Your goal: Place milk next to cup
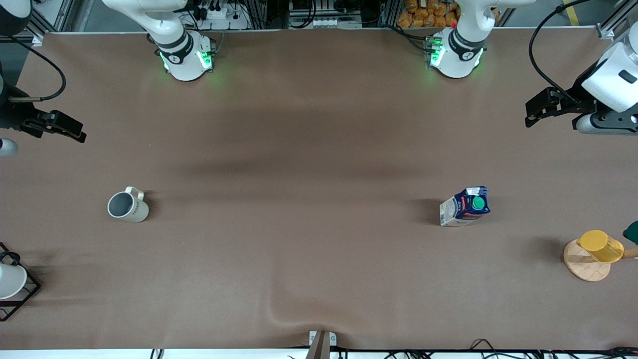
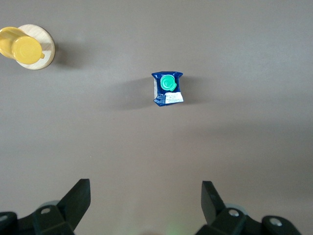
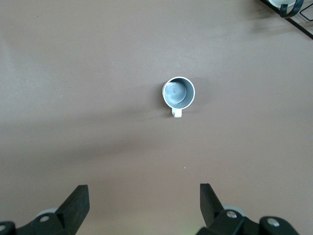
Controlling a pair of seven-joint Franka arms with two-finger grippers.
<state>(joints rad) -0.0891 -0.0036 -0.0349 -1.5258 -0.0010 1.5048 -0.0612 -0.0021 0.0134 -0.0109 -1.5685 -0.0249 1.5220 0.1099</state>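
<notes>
The milk [image 1: 466, 206], a dark-blue and white carton with a green cap, stands upright on the table toward the left arm's end. It also shows in the left wrist view [image 2: 167, 88]. The cup [image 1: 128, 205], a cream-white mug with a grey inside, stands toward the right arm's end, and shows in the right wrist view [image 3: 178, 92]. My left gripper [image 1: 543, 107] hangs high over the table edge at its own end, open and empty [image 2: 145, 188]. My right gripper [image 1: 60, 127] hangs high at its own end, open and empty [image 3: 144, 192].
A bright yellow cup [image 1: 600, 245] hangs on a round-based wooden mug stand near the milk, with a dark green thing [image 1: 632, 232] at the edge. A white cup [image 1: 9, 280] sits in a black wire rack [image 1: 22, 299] near the mug.
</notes>
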